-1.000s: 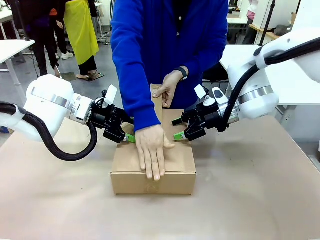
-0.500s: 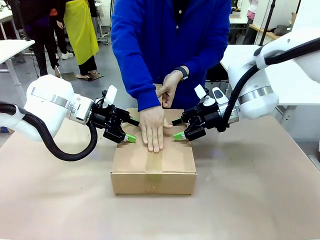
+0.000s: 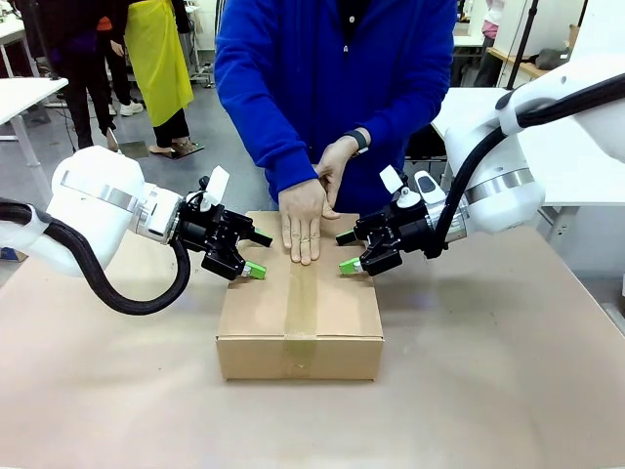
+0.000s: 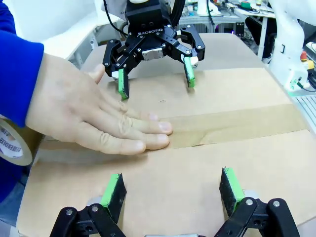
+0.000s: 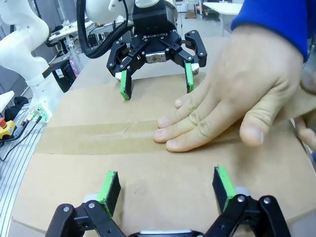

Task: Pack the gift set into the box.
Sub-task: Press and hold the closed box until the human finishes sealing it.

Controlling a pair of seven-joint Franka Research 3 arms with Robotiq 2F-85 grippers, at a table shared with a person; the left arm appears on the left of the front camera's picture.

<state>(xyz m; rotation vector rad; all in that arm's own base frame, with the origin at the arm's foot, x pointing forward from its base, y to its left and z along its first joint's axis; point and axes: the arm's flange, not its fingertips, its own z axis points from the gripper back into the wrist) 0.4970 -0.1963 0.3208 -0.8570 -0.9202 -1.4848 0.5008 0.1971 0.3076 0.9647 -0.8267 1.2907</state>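
Front view: both grippers, left gripper [image 3: 256, 268] and right gripper [image 3: 349, 264], are pressing spread-open on the box [image 3: 299, 327] flaps while a hand [image 3: 303, 220] is smoothing tape [image 3: 302, 303]; next, probably release.

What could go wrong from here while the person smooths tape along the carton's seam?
The person's hand presses the tape between the open left end effector and right end effector; either moving inward could strike it. Both rest on the box flaps; lifting early may let the seam spring open.
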